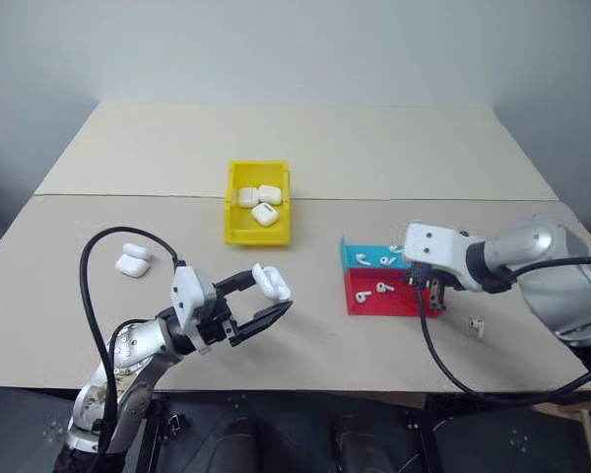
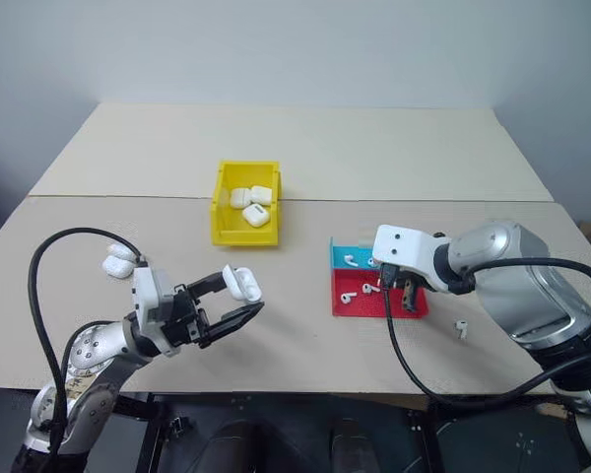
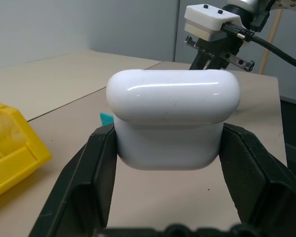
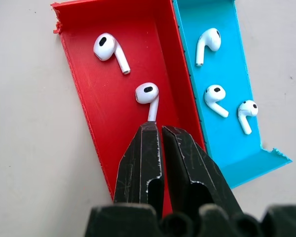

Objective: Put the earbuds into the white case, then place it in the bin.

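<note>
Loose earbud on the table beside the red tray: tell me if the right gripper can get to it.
Probably yes. The earbud lies on bare table close to the right gripper, nothing between them, but its fingers look nearly shut beside another earbud's stem.

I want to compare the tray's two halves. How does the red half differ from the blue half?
The red half holds two earbuds; the blue half holds three. The right gripper is over the red half, nearly shut beside one earbud's stem; nothing is over the blue half. Both are shallow with low walls.

Bin (image 1: 257, 201): we see it centre frame, three cases (image 1: 261, 204) inside.
Tray (image 1: 381, 283): right of centre, earbuds (image 4: 149, 98) in it.
Spare cases (image 1: 134, 259): left side.
</note>
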Tool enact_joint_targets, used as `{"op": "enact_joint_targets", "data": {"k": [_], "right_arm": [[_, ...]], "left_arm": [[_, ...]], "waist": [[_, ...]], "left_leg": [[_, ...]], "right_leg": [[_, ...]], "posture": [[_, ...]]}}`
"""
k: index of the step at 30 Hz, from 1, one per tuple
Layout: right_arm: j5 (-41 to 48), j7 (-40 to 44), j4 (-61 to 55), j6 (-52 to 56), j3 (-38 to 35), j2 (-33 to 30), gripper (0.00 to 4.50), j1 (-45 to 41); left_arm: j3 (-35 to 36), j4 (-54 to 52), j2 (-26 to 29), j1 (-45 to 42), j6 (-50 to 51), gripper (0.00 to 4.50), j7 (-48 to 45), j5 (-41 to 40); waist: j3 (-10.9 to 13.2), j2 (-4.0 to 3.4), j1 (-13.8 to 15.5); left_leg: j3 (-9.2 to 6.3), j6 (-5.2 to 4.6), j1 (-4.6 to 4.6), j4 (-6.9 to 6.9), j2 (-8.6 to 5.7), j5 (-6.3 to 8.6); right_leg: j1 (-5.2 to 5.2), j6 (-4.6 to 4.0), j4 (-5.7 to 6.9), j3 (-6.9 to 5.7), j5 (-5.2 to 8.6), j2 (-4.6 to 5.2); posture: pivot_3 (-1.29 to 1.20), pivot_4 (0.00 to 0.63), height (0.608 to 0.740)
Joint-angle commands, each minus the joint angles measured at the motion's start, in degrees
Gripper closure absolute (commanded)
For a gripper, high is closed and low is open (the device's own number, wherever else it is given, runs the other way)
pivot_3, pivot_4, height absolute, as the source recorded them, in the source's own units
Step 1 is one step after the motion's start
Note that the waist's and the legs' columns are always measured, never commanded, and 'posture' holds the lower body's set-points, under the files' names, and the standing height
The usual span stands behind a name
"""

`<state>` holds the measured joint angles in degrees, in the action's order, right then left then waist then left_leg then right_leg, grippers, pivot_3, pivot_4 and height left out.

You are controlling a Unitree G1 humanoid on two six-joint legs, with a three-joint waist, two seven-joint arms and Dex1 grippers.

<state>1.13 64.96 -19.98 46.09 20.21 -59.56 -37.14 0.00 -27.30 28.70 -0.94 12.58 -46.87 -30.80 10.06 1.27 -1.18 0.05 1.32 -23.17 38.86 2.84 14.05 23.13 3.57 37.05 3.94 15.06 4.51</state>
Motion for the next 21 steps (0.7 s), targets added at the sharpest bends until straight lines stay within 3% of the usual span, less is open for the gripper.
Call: {"op": "enact_joint_targets", "data": {"k": [1,3,20,21], "right_arm": [[-1.19,0.12,0.23,-4.19,0.42,0.93,3.68,-0.99],[-2.67,-0.54,1.71,-5.69,1.62,2.18,3.3,-1.62],[-9.53,5.38,12.92,-21.2,6.56,6.43,3.3,-4.65],[-9.77,5.24,13.1,-21.08,6.24,6.77,3.11,-4.73]], "left_arm": [[0.0,-1.51,-0.12,-0.6,-0.52,1.72,-0.01,-0.25],[0.08,-1.8,-0.02,-0.39,-0.34,1.72,0.17,-0.24],[0.78,-3.86,0.66,2.2,-0.6,1.72,1.61,0.46],[0.8,-4.13,0.71,2.34,-0.41,1.72,1.82,0.44]], "waist": [[0.0,0.0,0.03],[0.0,0.0,0.01],[0.0,0.0,0.26],[0.0,0.0,0.27]], "left_leg": [[0.0,0.0,-0.01,0.0,0.0,0.0],[0.0,0.0,-0.01,0.0,0.0,0.0],[0.0,0.0,-0.02,-0.01,0.0,0.0],[0.0,0.0,-0.01,-0.01,0.0,0.0]], "right_leg": [[0.0,0.0,0.0,0.0,0.0,0.0],[0.0,0.0,-0.01,0.0,0.0,0.0],[0.0,0.0,-0.02,-0.01,0.0,0.01],[0.0,0.0,-0.01,-0.01,0.0,0.01]], "posture": [[0.0,0.15,0.74],[0.0,0.15,0.74],[0.0,0.15,0.74],[0.0,0.15,0.74]]}}
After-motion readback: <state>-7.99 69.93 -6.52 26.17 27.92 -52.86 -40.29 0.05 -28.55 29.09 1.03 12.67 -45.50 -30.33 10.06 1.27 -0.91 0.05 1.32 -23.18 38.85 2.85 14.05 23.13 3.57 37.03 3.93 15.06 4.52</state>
